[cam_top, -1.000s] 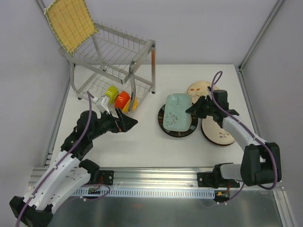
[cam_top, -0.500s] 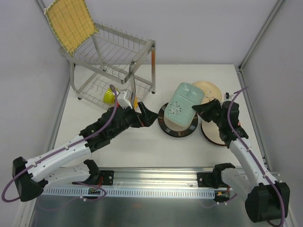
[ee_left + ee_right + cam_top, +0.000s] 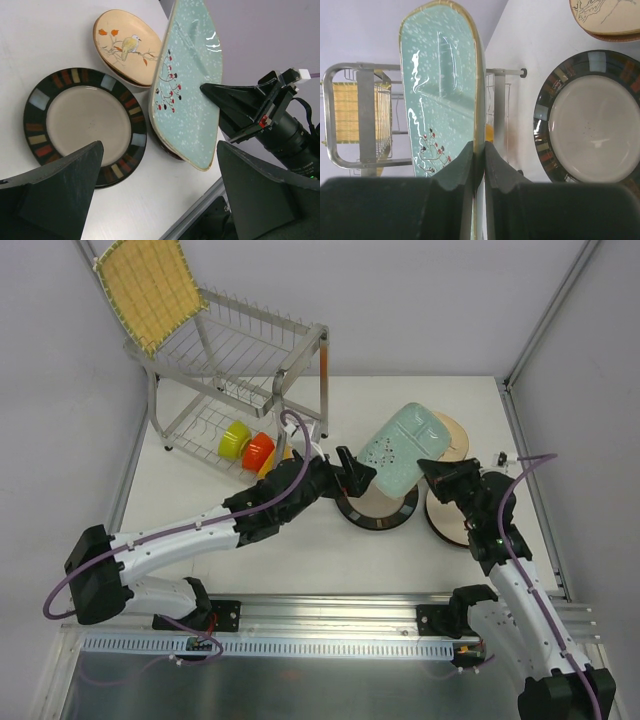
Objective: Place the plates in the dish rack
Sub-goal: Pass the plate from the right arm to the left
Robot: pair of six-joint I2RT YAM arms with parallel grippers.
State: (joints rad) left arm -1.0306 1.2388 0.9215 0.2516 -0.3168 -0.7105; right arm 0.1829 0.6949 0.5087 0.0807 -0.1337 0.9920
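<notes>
Jaws right: pinching teal plate [image 3: 400, 448] edge; jaws left: wide, empty

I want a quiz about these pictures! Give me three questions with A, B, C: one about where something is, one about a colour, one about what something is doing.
1. Where at the dish rack is the yellow woven plate? A underneath it; B standing in its top tier; C in its bottom tier.
2. What colour is the thing the right tool grips? A pale teal; B red; C black.
3. How is the left tool? A shut tight; B wide open, holding nothing; C squeezing a plate.
Answers: 1 B, it stands upright in the top tier. 2 A, the pale teal plate is pinched on its rim, tilted up. 3 B, its fingers stand far apart, gripping nothing.
</notes>
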